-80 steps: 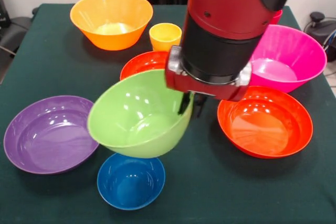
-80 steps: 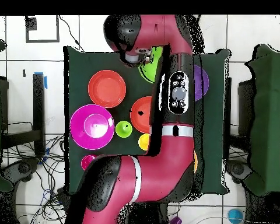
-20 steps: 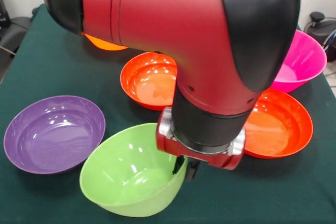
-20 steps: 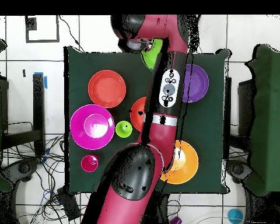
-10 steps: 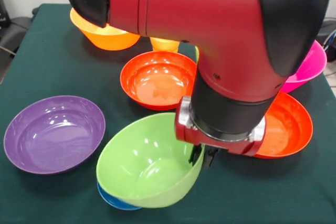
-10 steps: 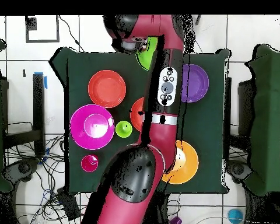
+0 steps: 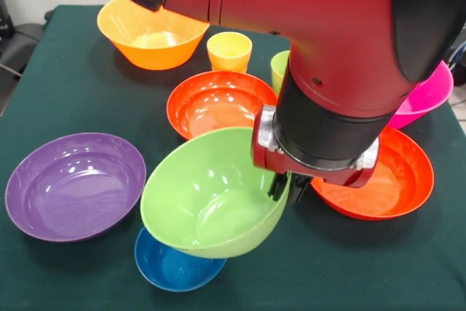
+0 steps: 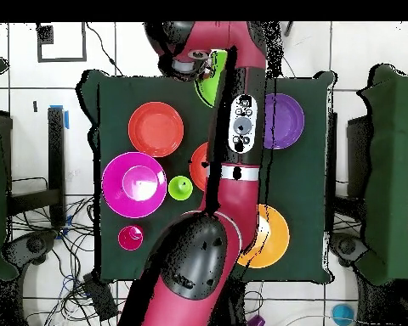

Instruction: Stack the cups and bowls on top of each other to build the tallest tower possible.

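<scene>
My gripper [image 7: 285, 184] is shut on the right rim of the lime-green bowl [image 7: 207, 194] and holds it tilted above the table. The small blue bowl [image 7: 171, 267] sits under it. The purple bowl [image 7: 73, 183] is at the left. One red-orange bowl [image 7: 215, 103] is behind the green one, and the other [image 7: 386, 180] is at the right. The magenta bowl [image 7: 429, 89] and the deep orange bowl [image 7: 149, 34] are at the back. The yellow-orange cup [image 7: 229, 50] and the lime green cup [image 7: 279, 69] stand upright. The magenta cup [image 8: 129, 237] shows only from overhead. No bowls or cups are nested.
My arm [image 7: 313, 49] fills the upper right of the front view and hides part of the lime green cup and the right red-orange bowl. From overhead the arm [image 8: 237, 153] crosses the green cloth [image 8: 114, 93] and covers the middle red-orange bowl.
The lime-green bowl has risen and moved right in the front view with my gripper. The blue bowl under it has come into sight, and so have the orange bowl and the cups behind.
</scene>
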